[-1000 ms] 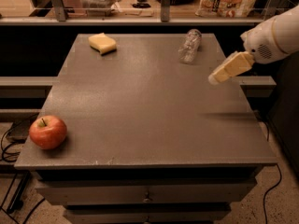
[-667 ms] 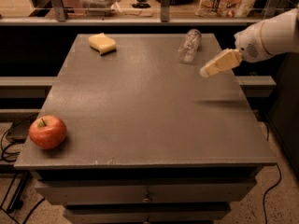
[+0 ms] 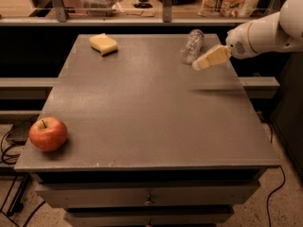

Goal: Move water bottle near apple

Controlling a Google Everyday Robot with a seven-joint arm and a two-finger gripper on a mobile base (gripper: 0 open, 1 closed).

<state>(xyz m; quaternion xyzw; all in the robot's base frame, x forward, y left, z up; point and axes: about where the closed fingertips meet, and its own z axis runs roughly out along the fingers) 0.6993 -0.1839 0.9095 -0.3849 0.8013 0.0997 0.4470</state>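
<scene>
1. The water bottle (image 3: 191, 46) is lying on its side near the far right corner of the table (image 3: 156, 108), close to the back edge.
2. The gripper (image 3: 196, 65) is hovering just beside its near end, reaching in from the right; whether it is open or closed cannot be told.
3. The apple (image 3: 48, 134) is sitting at the near left corner, hugging the left edge.
4. A broad stretch of grey tabletop is spreading between them.
5. A yellow sponge (image 3: 103, 43) is resting far left.
</scene>
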